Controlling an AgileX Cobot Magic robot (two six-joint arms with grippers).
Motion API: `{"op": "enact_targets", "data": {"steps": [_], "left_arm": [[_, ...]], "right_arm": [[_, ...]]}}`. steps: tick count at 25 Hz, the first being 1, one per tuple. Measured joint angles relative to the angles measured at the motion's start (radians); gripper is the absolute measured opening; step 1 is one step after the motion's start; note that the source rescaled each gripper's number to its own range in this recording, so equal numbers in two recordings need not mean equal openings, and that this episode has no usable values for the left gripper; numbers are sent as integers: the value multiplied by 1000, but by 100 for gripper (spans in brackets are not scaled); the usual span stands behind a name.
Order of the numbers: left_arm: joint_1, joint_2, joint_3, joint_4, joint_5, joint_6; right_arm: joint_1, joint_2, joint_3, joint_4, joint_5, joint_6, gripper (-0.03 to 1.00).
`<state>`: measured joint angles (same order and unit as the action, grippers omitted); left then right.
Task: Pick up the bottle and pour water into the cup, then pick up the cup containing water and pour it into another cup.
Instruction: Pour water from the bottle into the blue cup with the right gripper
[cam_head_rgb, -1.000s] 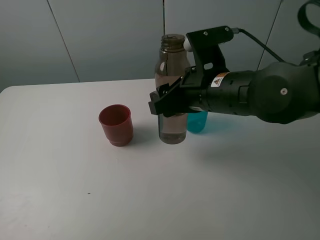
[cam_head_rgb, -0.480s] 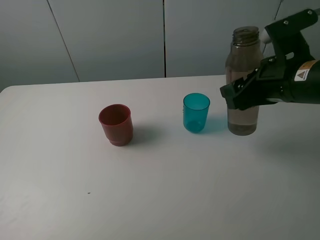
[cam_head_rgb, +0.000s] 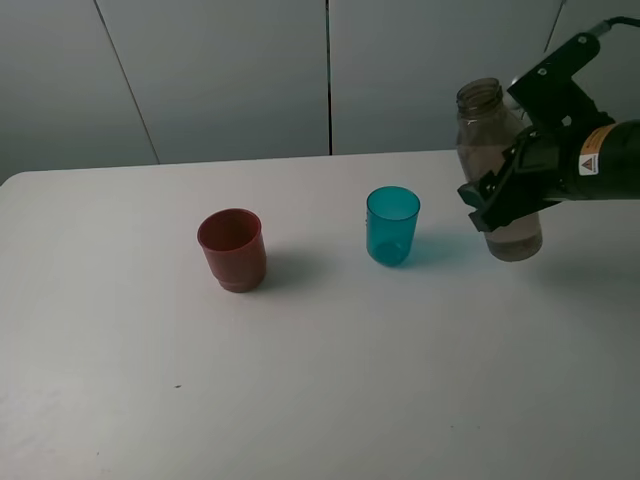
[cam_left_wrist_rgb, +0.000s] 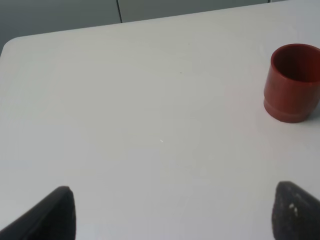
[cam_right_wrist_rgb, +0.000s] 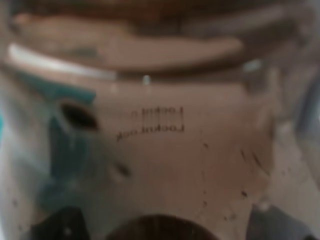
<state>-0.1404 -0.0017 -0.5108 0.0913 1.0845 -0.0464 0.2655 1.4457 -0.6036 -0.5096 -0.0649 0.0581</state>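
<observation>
Right gripper (cam_head_rgb: 503, 200) clamped on bottle (cam_head_rgb: 488, 128) mid-body, right of frame, neck leaning slightly toward cup (cam_head_rgb: 392, 225) at centre. Bottle likely stiff, smooth plastic, seemingly part full: bottom-heavy, may slip. Mid-body hold looks sound. Red cup (cam_head_rgb: 232, 250) left of centre. Left gripper (cam_left_wrist_rgb: 170, 215) wide, empty.

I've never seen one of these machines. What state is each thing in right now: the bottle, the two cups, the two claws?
bottle: capless, gripped, tilted slightly, nothing pouring out.
teal cup: upright, untouched; contents unclear.
red cup: upright, untouched, looks empty.
right gripper: shut on the bottle.
left gripper: open, holding nothing.
</observation>
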Motion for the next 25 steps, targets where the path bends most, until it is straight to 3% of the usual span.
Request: {"op": "enact_targets", "data": {"steps": [4, 10, 17, 25], "left_arm": [[0, 0, 0, 0, 0, 0], [0, 0, 0, 0, 0, 0], [0, 0, 0, 0, 0, 0], [0, 0, 0, 0, 0, 0]], "right_arm": [[0, 65, -60, 29, 57, -121, 0], [-4, 132, -114, 270, 65, -576, 0], [-4, 195, -118, 558, -106, -1149, 0], [-6, 292, -118, 823, -340, -1489, 0]]}}
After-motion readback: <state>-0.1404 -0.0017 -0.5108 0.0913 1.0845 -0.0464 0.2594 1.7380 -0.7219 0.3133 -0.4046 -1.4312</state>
